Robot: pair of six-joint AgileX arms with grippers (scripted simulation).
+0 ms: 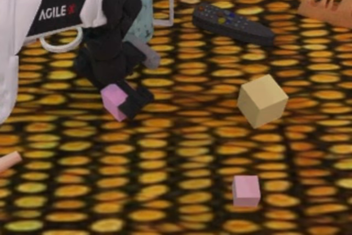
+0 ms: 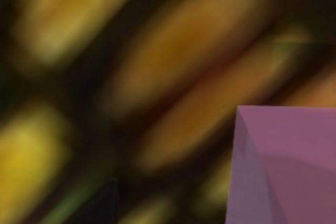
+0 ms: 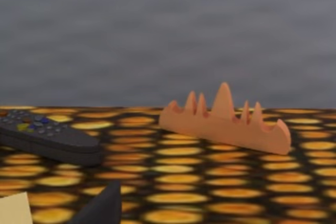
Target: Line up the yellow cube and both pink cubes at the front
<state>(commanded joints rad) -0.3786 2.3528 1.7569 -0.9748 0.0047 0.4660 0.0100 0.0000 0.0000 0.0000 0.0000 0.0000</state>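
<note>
Yellow cube [image 1: 262,100] tilted right of centre, brighter pink cube [image 1: 114,100] left, duller pink cube [image 1: 246,190] front

Yellow cube [image 1: 262,100] right of centre; smaller pink cube [image 1: 246,190] before it. Mid-sized pink cube [image 1: 114,99] well left, remote [image 1: 232,23] behind.

Right wrist cam's pretty quiet: a dark remote [image 3: 50,142] lying on the orange-spotted desk [image 3: 210,182], a spiky orange rack thing [image 3: 226,121] near the desk's far edge, and a sliver of the yellow cube [image 3: 13,208].
</note>
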